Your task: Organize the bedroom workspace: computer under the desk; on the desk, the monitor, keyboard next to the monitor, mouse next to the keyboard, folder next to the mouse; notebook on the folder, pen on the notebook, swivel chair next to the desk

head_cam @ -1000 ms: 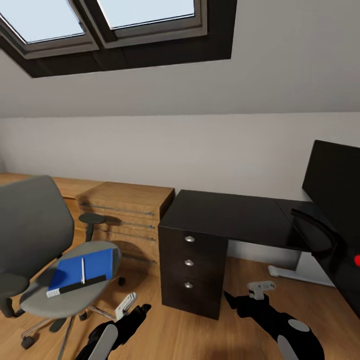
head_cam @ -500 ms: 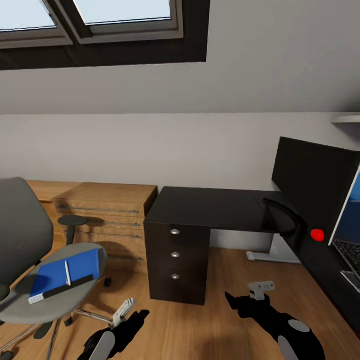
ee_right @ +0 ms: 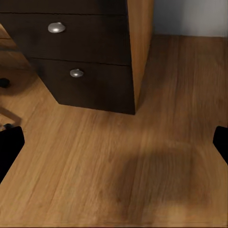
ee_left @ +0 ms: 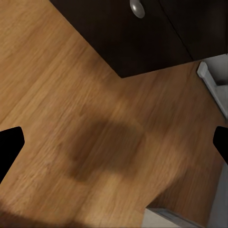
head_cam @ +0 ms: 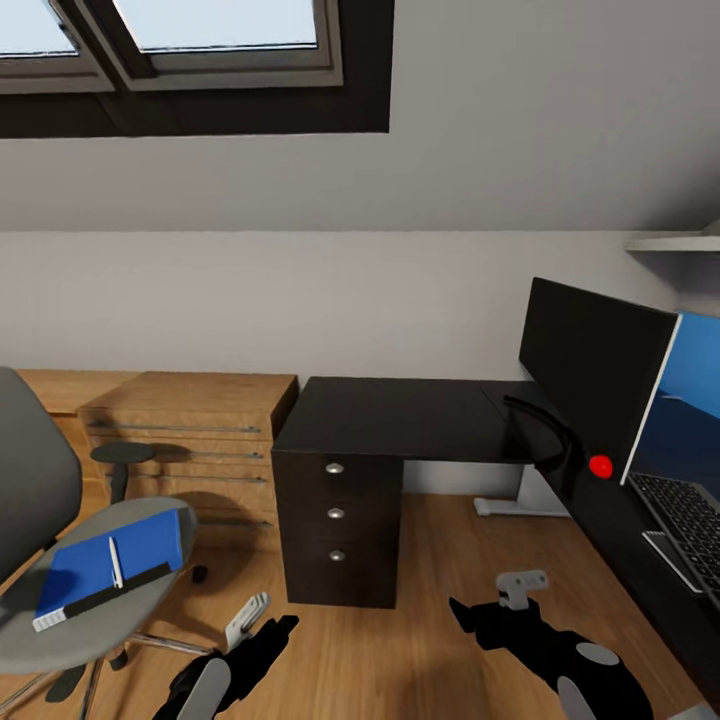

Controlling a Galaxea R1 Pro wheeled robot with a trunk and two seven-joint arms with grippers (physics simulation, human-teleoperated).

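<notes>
The black desk (head_cam: 400,415) with its drawer unit (head_cam: 335,525) stands in the middle of the head view. On its right wing the monitor (head_cam: 590,370) stands upright with a red dot at its lower corner, and the keyboard (head_cam: 690,515) lies beyond it at the right edge. At the lower left the grey swivel chair (head_cam: 95,605) carries the blue folder (head_cam: 95,565), with the whitish pen (head_cam: 115,562) lying on top. The notebook, mouse and computer are out of view. My left gripper (head_cam: 275,612) (ee_left: 114,142) and right gripper (head_cam: 487,592) (ee_right: 114,142) hang open and empty over the wooden floor before the drawers.
A light wooden chest (head_cam: 190,430) stands against the wall between chair and desk. A blue panel with a pale edge (head_cam: 695,400) rises behind the keyboard. A white desk foot (head_cam: 510,507) rests on the floor under the desktop. A skylight (head_cam: 200,40) sits in the sloped ceiling.
The camera has turned to the right, so the whole scene has slid left; more of the monitor, the blue panel and the keyboard has come into view. Both arms keep their pose.
</notes>
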